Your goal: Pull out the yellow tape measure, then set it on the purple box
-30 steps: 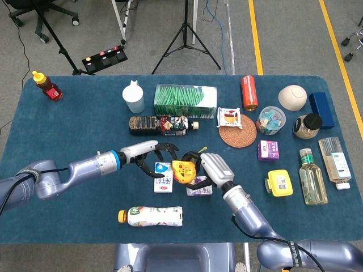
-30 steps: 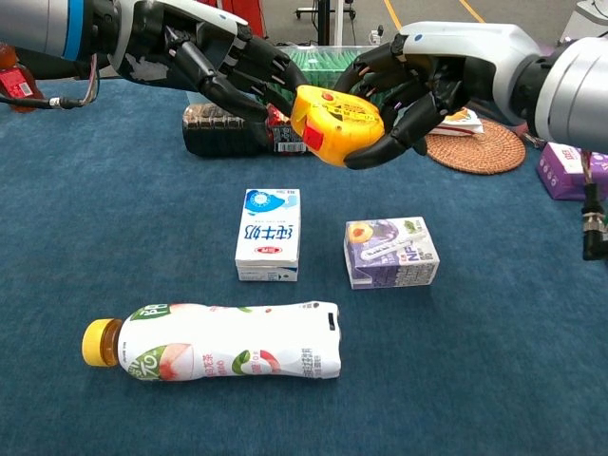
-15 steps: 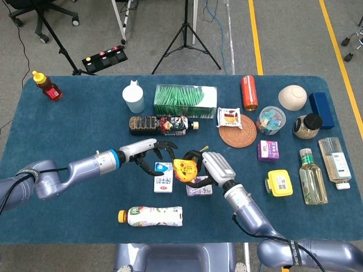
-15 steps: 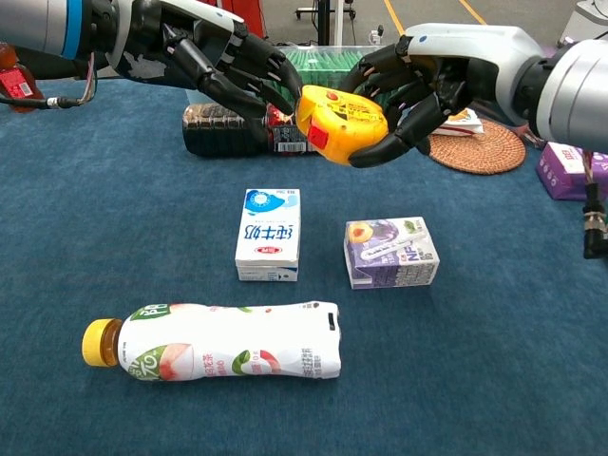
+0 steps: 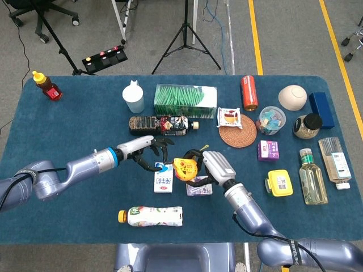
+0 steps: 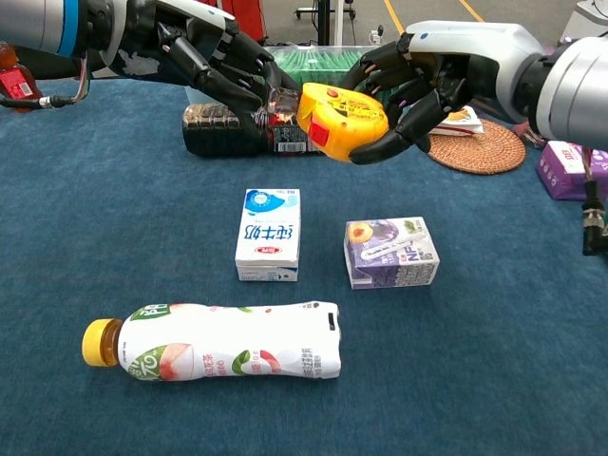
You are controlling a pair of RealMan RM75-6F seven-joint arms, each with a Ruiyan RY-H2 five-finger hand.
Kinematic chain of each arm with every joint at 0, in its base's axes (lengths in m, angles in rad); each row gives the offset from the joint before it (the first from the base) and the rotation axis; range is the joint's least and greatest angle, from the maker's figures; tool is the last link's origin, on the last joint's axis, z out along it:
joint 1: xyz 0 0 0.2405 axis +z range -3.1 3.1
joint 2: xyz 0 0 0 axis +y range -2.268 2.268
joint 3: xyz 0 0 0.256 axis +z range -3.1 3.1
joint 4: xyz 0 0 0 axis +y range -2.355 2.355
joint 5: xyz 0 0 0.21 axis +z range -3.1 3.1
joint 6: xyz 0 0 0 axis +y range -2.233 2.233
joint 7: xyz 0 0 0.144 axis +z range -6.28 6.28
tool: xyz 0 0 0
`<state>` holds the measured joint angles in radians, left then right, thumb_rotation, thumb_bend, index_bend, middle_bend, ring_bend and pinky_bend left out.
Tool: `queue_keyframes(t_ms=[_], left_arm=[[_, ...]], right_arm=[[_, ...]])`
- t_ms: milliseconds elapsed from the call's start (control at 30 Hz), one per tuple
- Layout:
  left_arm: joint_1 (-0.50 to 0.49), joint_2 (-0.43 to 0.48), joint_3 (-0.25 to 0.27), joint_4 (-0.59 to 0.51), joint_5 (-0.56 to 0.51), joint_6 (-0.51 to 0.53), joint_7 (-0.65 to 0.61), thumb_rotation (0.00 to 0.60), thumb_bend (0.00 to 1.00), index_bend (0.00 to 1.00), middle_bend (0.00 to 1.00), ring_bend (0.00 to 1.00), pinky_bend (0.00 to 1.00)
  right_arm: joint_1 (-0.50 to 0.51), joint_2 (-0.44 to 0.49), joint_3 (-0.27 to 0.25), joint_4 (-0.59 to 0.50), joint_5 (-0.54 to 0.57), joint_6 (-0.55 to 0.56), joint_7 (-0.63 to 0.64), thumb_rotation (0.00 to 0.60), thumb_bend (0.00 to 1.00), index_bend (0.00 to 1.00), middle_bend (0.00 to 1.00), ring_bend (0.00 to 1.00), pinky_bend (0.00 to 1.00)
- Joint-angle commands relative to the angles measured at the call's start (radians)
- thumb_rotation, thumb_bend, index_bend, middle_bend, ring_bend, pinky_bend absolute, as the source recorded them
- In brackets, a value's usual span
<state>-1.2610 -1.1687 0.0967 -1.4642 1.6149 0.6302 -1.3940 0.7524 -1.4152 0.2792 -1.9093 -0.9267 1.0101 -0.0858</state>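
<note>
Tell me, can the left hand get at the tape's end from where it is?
Probably yes: the left hand is right beside the yellow tape measure, held up by the right hand, with nothing between them.

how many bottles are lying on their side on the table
2. A white drink bottle lies near the front edge, yellow cap to the left. A dark bottle lies in front of the green box, just behind the left hand. None looks hidden.
</note>
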Motion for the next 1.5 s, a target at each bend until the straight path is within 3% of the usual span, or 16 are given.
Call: queue_keyframes(t_ms=[33,967,1500], left_arm=[[0.004,-0.001,-0.009,-0.004,-0.014,-0.01,0.02,0.6,0.29,0.5,0.12,0.1,0.27],[0.085,-0.011,-0.146,-0.061,-0.215,-0.076,0.286,0.6,0.36,0.62,0.2,0.16,0.31],[0.186,0.073,-0.167,-0.107,-0.197,-0.056,0.318,0.6,0.36,0.62,0.21,0.16,0.31]], right_arm=[[-0.001,0.0,0.001,0.0,-0.002,0.0,0.002,0.6,0.28,0.58,0.5,0.57,0.67],[-0.006,0.008,-0.004,-0.009,-0.013,0.001,0.004,0.6,0.28,0.59,0.51,0.58,0.68],[-0.011,0.033,-0.017,-0.014,-0.014,-0.004,-0.011,0.6,0.28,0.6,0.52,0.59,0.68]])
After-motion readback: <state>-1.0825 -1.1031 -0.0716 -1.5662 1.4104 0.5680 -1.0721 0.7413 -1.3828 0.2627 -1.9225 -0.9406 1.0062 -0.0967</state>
